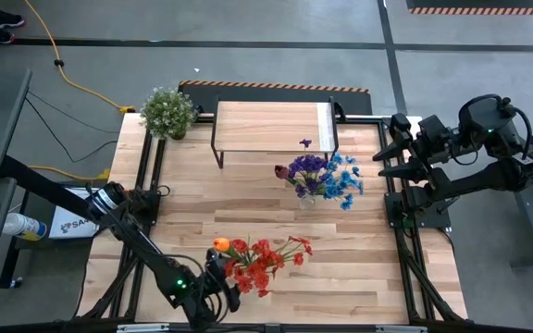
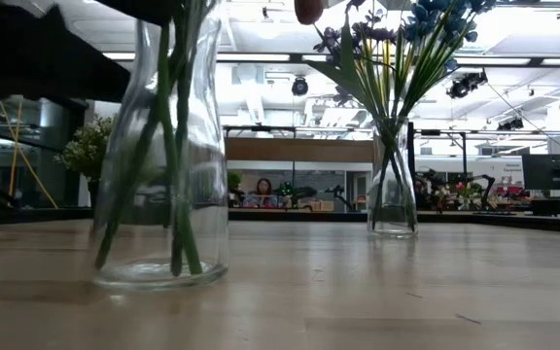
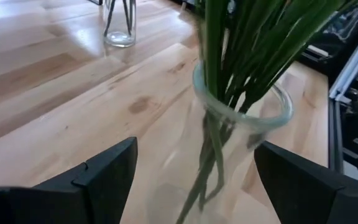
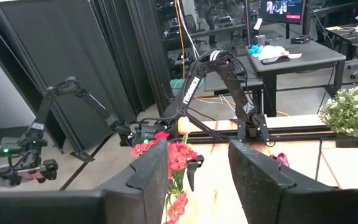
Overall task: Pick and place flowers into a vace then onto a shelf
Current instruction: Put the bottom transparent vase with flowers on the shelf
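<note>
Wood-plank tabletop [image 1: 359, 259] carries two glass vases. L gripper [image 3: 194, 171] sits at near edge, fingers wide apart w/ near vase [image 3: 241, 118] between them, not touching; red & orange flowers [image 1: 259, 259] stand in it. Far vase [image 1: 305, 196] w/ blue/purple flowers [image 1: 327, 176] stands just near side of shelf [image 1: 271, 125]. R gripper [image 4: 197, 171] waits off right edge, fingers apart, holding nothing.

Red flowers [image 1: 265, 261] with one orange bloom [image 1: 220, 244] stand at 6 o'clock of my table [image 1: 359, 268], which is pale wood plank. Blue and purple flowers [image 1: 324, 176] on green stems fill a clear vase [image 2: 393, 190] near the middle. My shelf [image 1: 266, 125], at 12 o'clock, has a light wood top, a white strip and black legs.
</note>
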